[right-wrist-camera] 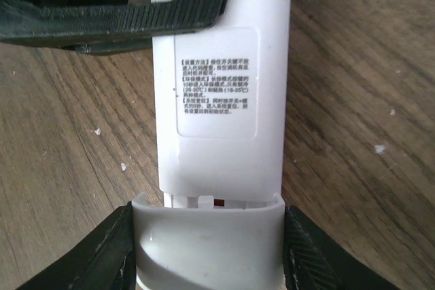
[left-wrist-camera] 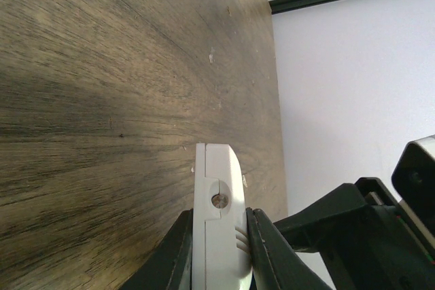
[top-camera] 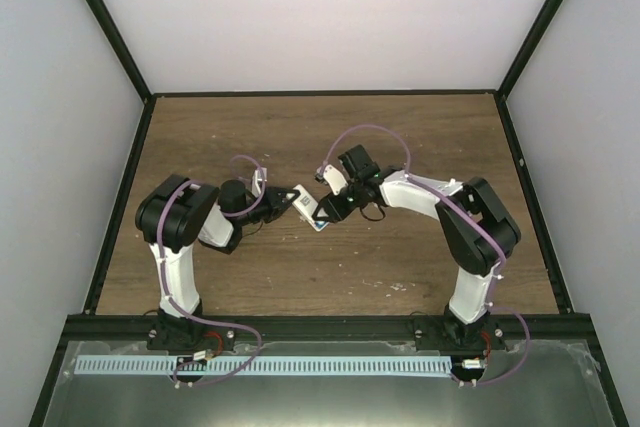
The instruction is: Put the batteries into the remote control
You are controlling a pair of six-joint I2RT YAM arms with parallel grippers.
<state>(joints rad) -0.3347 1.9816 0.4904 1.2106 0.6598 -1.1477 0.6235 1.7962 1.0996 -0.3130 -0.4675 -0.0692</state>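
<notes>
The two arms meet over the middle of the table [top-camera: 300, 137], and the remote [top-camera: 308, 209] hangs between them, lifted clear of the wood. The left gripper [top-camera: 287, 199] comes in from the left and the right gripper [top-camera: 330, 211] from the right, so the handset bridges the two.

From the left wrist I see the remote [left-wrist-camera: 217, 222] edge-on, its thin white side pointing away. The left gripper [left-wrist-camera: 219, 216] is clamped on it, a black finger pressed flat against each face. The table [left-wrist-camera: 102, 100] lies well beyond it.

From the right wrist the remote [right-wrist-camera: 217, 161] shows its back, with a label [right-wrist-camera: 217, 83] of fine print I cannot read. One finger [right-wrist-camera: 136, 18] of the left gripper crosses its far end. At the near end sits an end cap [right-wrist-camera: 207, 236], parted from the body by a narrow seam where a dab of red shows. The right gripper [right-wrist-camera: 207, 242] has its fingers partly spread, one against each side of that end cap, pinching it. The table [right-wrist-camera: 353, 66] below carries a few pale flecks.
</notes>
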